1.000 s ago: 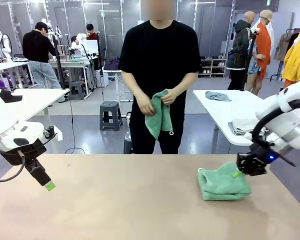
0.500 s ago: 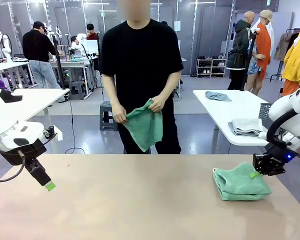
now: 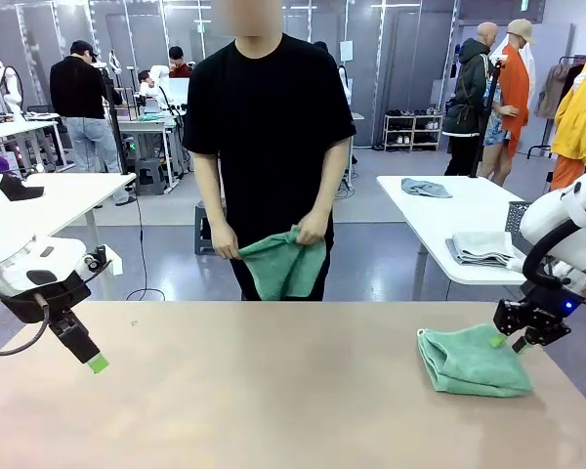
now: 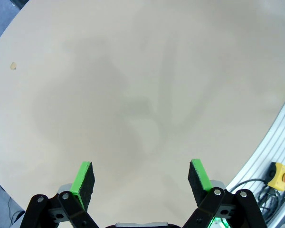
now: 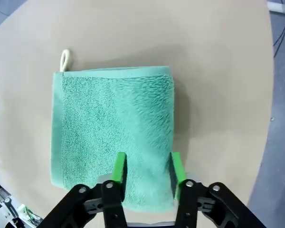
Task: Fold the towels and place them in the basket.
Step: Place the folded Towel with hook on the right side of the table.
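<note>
A folded mint-green towel (image 3: 469, 362) lies flat on the tan table (image 3: 254, 391) at the right. My right gripper (image 3: 509, 341) hovers at its far right corner; in the right wrist view the towel (image 5: 111, 133) lies under the gripper (image 5: 147, 171), whose jaws stand apart and pinch nothing. A person across the table holds a second towel (image 3: 281, 262) in both hands. My left gripper (image 3: 91, 360) hangs open over bare table at the left, also seen in its wrist view (image 4: 142, 183). A dark mesh side of the basket (image 3: 515, 220) peeks out behind my right arm.
The table's rounded edge and a yellow stop button (image 4: 281, 175) show in the left wrist view. White tables with folded cloth (image 3: 481, 246) stand behind the person. A white loop (image 5: 65, 59) sticks out of the towel's corner.
My right gripper slid the folded towel to the right, then opened and let it go. The person stepped left and lowered the second towel toward the table.
</note>
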Motion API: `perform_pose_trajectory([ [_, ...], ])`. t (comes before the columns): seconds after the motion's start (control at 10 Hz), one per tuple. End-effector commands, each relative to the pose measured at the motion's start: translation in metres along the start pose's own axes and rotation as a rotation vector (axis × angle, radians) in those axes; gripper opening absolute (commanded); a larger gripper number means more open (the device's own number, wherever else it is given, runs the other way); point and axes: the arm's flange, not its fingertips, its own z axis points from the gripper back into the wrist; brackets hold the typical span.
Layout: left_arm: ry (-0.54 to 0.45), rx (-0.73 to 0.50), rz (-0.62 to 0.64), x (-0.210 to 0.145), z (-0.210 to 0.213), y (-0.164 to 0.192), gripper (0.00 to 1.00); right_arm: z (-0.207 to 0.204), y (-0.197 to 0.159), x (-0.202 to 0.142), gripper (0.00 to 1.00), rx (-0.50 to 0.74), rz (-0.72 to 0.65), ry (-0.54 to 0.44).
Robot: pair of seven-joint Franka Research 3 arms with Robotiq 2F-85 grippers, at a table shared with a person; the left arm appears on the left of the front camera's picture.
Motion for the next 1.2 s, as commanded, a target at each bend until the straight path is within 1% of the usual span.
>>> perform_pose_trajectory([
  [0.0,0.009,0.017,0.014,0.001,-0.001,-0.002,1.00,0.020,0.016,-0.014,1.00,-0.061,-0.015,-0.040],
  [0.1,0.009,0.017,0.014,0.001,-0.001,-0.002,1.00,0.026,0.026,-0.017,1.00,-0.063,0.005,-0.053],
  [0.2,0.009,0.017,0.014,0.001,-0.001,-0.002,1.00,0.026,0.034,-0.017,0.84,-0.086,0.017,-0.053],
  [0.3,0.009,0.017,0.014,0.001,-0.001,-0.002,1.00,0.023,0.040,-0.012,0.89,-0.107,0.016,-0.057],
  [0.4,0.009,0.017,0.014,0.001,-0.001,-0.002,1.00,0.029,0.021,-0.009,0.89,-0.038,0.026,-0.046],
  [1.1,0.009,0.017,0.014,0.001,-0.001,-0.002,1.00,0.029,0.021,-0.009,0.89,-0.038,0.026,-0.046],
])
